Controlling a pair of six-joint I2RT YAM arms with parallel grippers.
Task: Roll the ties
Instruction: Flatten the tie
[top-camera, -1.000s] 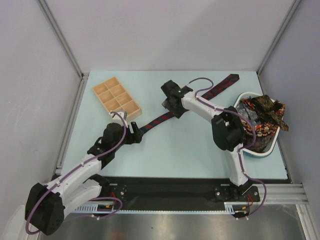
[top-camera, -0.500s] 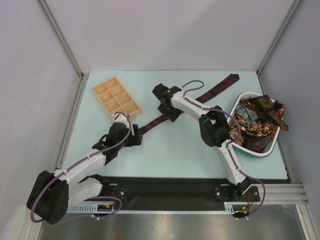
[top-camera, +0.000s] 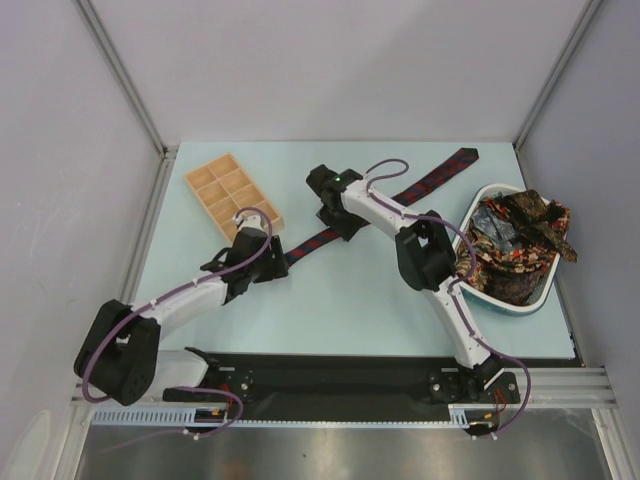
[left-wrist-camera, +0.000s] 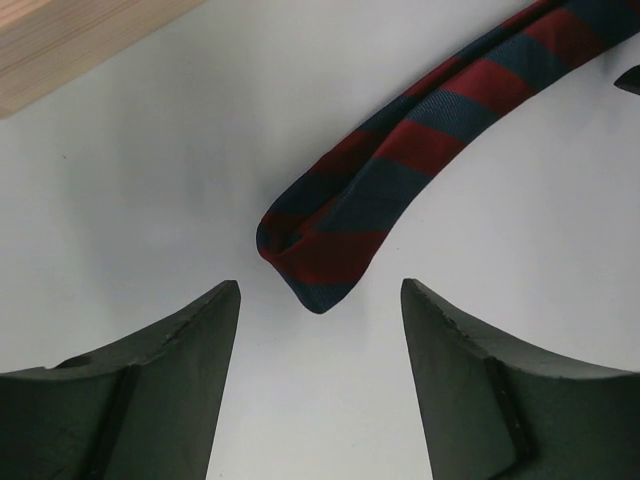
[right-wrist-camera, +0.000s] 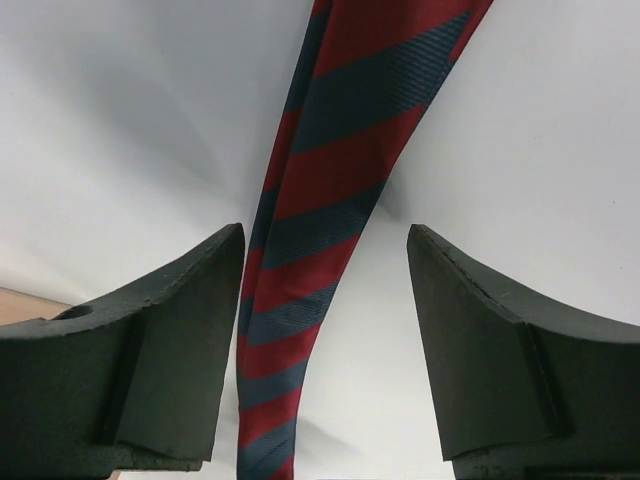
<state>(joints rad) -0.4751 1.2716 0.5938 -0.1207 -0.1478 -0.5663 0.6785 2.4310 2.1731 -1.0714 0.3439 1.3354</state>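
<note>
One wooden tray sits far left on the table. Just near of it, my left tool is spread wide and empty, with the striped tie ending right before it. The tie runs diagonally far-right. Over its middle my right tool straddles it, jaws apart, gripping nothing. At the right, more ties fill a basket.

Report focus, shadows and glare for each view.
Top external: even light, no glare on the table, faint shadows. Left wrist: striped tie sharp, weave visible, dark fingers softer. Right wrist: soft grey shadows on the table, tie weave crisp.
</note>
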